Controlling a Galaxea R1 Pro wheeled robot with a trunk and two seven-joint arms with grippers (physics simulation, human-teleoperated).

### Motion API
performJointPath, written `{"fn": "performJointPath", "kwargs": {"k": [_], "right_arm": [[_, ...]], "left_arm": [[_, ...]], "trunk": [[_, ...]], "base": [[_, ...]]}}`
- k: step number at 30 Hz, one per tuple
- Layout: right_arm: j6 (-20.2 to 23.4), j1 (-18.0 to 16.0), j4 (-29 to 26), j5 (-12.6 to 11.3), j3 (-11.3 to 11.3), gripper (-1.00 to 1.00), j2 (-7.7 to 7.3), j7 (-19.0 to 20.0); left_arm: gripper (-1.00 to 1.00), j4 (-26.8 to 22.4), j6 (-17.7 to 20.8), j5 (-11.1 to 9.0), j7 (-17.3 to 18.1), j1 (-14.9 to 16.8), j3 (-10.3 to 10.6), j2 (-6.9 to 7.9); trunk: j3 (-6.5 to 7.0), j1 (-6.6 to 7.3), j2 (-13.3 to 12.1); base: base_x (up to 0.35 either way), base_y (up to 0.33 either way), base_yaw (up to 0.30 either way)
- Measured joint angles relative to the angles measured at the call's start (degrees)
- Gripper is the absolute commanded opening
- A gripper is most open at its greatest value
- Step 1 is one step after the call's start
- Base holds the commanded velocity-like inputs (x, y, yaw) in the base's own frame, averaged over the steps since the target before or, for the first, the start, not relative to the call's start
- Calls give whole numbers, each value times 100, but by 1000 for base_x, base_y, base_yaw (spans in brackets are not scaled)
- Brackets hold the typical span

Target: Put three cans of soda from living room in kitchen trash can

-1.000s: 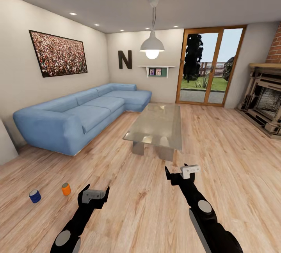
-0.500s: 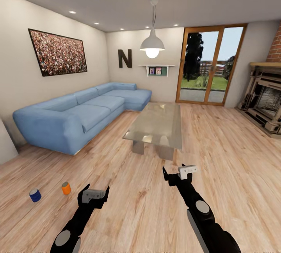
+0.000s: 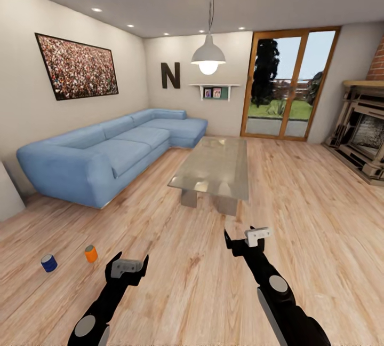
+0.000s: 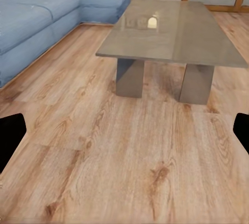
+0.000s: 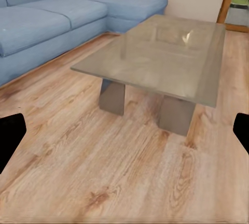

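You're in the living room, facing a blue L-shaped sofa along the left wall w/ a glass coffee table in the centre of the wood floor. Orange soda can stands upright on the floor at lower left of the head view; blue soda can stands just beside it, further left, apart from it. Both cans sit well clear of the sofa's front edge. Left tool hangs low over bare floor, to the right of the orange can, not touching it; fingers spread, nothing held. Right tool hovers higher, near the table's front end; fingers also apart, empty. Wrist views: dark fingertips at both edges, table legs & sofa ahead. Background: crowd photo, black letter N, pendant lamp, glazed patio door, brick fireplace at right.
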State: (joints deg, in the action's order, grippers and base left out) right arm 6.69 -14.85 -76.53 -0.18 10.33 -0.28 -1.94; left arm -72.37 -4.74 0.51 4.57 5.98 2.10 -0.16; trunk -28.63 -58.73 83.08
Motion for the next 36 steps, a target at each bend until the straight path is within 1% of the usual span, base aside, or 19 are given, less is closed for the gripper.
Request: {"fn": "performJointPath", "kwargs": {"k": [4, 7, 10, 14, 15, 16, 18, 19, 22, 23, 24, 25, 26, 27, 28, 32, 36], "right_arm": [[-6, 8, 173, 0, -17, 100, -36, 12], [-8, 13, 335, 0, -45, 100, -71, 31], [-13, 21, 474, -2, -94, 100, -187, 148], [-38, 90, 596, -6, -151, 100, -348, 413], [-38, 91, 596, -6, -151, 100, -348, 415], [-48, 135, 624, -6, -169, 100, -373, 466], [-69, 261, 675, -7, -248, 100, -407, 545], [-87, 397, 708, -7, -387, 100, -422, 601], [-105, 544, 712, -8, -591, 100, -423, 656], [-105, 545, 711, -8, -593, 100, -423, 656], [-109, 574, 711, -8, -637, 100, -426, 669], [-113, 618, 714, -8, -707, 100, -435, 687], [-113, 619, 714, -8, -710, 100, -435, 688], [-117, 661, 717, -8, -760, 100, -447, 703], [-118, 684, 721, -6, -782, 100, -452, 708], [-122, 776, 740, -2, -845, 100, -478, 721], [-128, 912, 750, -2, -934, 100, -516, 731]], "left_arm": [[100, 3, 1, -14, -3, -19, -42, 28], [100, 64, 0, -18, -2, -46, -164, 51], [100, 118, -2, -23, -1, -86, -408, 64], [100, 175, -75, -18, 22, -162, -849, 76], [100, 175, -76, -17, 22, -163, -852, 76], [100, 198, -127, -9, 30, -182, -942, 78], [100, 276, -265, 4, 44, -241, -1082, 81], [100, 398, -427, 8, 53, -342, -1174, 83], [100, 615, -729, 4, 62, -555, -1257, 89], [100, 617, -732, 4, 62, -558, -1257, 89], [100, 680, -839, 7, 63, -625, -1276, 90], [100, 801, -1043, 3, 71, -735, -1303, 95], [100, 806, -1050, 3, 71, -741, -1304, 95], [100, 923, -1211, -7, 77, -813, -1323, 107], [100, 987, -1277, -10, 79, -842, -1330, 112], [100, 1202, -1425, -30, 84, -906, -1347, 122], [100, 1302, -1487, -39, 86, -931, -1350, 127]], "trunk": [[-35, 0, 0], [-61, 0, 0], [-87, 0, 0], [-122, 0, 0], [-130, 0, 0], [-139, 0, 0], [-157, 0, 0], [-166, 0, 0], [-192, 0, 0], [-200, 0, 0], [-209, 0, 0], [-218, 0, 0], [-226, 0, 0], [-235, 0, 0], [-244, 0, 0], [-278, 0, 0], [-313, 0, 0]], "base": [[0, 0, 0], [0, 0, 0], [0, 0, 0], [0, 0, 0], [0, 0, 0], [0, 0, 0], [0, 0, 0], [0, 0, 0], [0, 0, 0], [0, 0, 0], [0, 0, 0], [0, 0, 0], [0, 0, 0], [0, 0, 0], [0, 0, 0], [0, 2, 0], [0, 46, 0]]}}
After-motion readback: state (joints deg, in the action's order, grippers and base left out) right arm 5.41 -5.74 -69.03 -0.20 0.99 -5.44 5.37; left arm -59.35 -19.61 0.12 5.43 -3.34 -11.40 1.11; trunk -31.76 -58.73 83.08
